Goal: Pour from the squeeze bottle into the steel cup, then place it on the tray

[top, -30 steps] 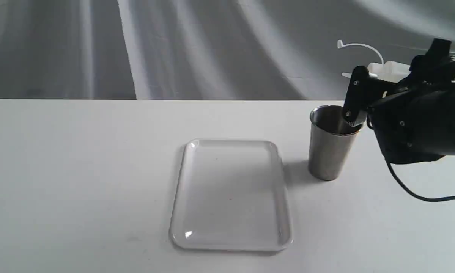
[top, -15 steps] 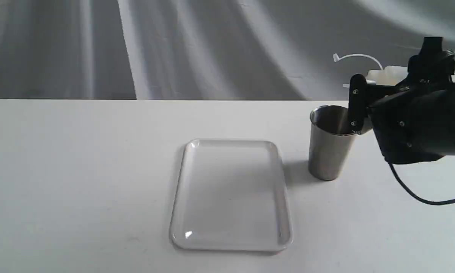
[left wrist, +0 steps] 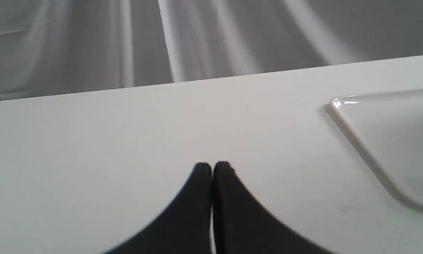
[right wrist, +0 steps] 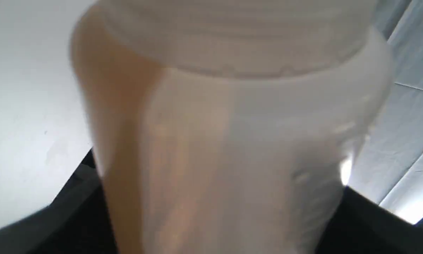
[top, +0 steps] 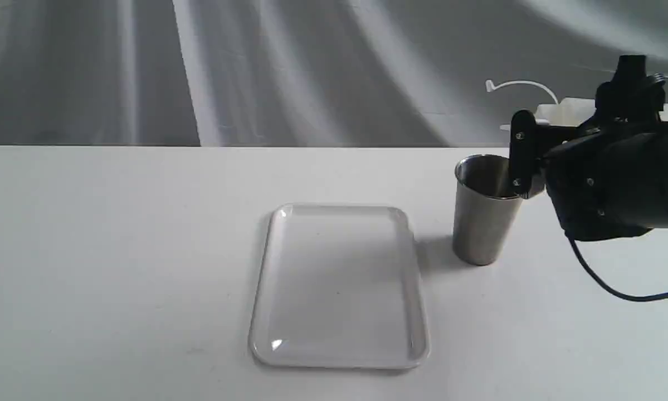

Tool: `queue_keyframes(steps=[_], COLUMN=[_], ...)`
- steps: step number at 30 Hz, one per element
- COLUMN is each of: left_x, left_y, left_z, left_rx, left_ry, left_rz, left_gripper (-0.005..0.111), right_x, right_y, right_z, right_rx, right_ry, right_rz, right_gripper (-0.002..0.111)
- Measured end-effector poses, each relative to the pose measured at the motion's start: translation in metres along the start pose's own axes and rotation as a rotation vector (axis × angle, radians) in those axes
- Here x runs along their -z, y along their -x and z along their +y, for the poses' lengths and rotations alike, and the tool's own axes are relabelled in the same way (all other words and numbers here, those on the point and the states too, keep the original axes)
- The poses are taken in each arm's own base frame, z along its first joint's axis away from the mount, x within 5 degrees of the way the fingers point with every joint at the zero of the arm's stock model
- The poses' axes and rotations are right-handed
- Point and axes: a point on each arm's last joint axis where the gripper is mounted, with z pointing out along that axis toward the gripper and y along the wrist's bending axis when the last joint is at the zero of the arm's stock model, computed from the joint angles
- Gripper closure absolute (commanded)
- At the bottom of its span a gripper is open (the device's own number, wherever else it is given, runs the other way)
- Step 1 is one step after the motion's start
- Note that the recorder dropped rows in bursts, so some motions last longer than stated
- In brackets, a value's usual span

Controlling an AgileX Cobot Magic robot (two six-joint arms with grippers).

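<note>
Left fingers [left wrist: 202,183]: pressed together, holding nothing, well above bare surface [top: 116,250]. Seen only in the left wrist view, with one corner of the tray [left wrist: 391,134] off to the side. This arm is idle.

Tray [top: 339,287]: nearest item in the exterior view, flat on the surface, nothing on it.

Cup [top: 481,223]: upright, just beside the tray's far right corner and not touching it. Its position matches both earlier frames.

Right fingers [top: 520,159]: clamped on the bottle [top: 567,111]. The near finger crosses in front of the cup's rim.
- The bottle lies roughly on its side above and behind the cup, top end toward the cup.
- The right wrist view shows amber liquid pooled along one wall of the bottle [right wrist: 232,141], which fits that tilt.
- No stream is visible, and the nozzle tip is hard to pick out.

Change:
- 1.0 s ago the near finger was slanted and the cap strap [top: 526,83] sat higher.
- The finger now stands close to vertical and the strap has dropped.
- Since 0.5 s ago there is almost no further motion.

Judgement: the wrist roll has settled into a pouring pose. The pour is about to start or just starting, and I cannot tell which. Placing the bottle on the tray is not yet done.

Backdrop [top: 311,67]: grey draped cloth.
</note>
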Motion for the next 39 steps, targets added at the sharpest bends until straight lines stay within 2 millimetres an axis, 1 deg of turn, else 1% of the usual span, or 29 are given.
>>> queue_keyframes(steps=[8,22,31,39], left_x=[0.0000,0.0000,0.0000,0.0000], left_y=[0.0000,0.0000,0.0000,0.0000], left_z=[0.0000,0.0000,0.0000,0.0000], left_rx=[0.000,0.000,0.000,0.000], left_ry=[0.000,0.000,0.000,0.000], left_rz=[0.000,0.000,0.000,0.000], left_gripper=[0.107,0.107,0.107,0.107], right_x=[0.0000,0.0000,0.0000,0.0000], right_y=[0.0017,0.0017,-0.0003,-0.0009], right_z=[0.0007,0.0007,-0.0001,-0.0004], right_rx=[0.015,0.201,0.401,0.437], right_ry=[0.008,0.006,-0.001,-0.002], right_rz=[-0.019,-0.019,0.004,0.011], right_gripper=[0.085,0.085,0.085,0.085])
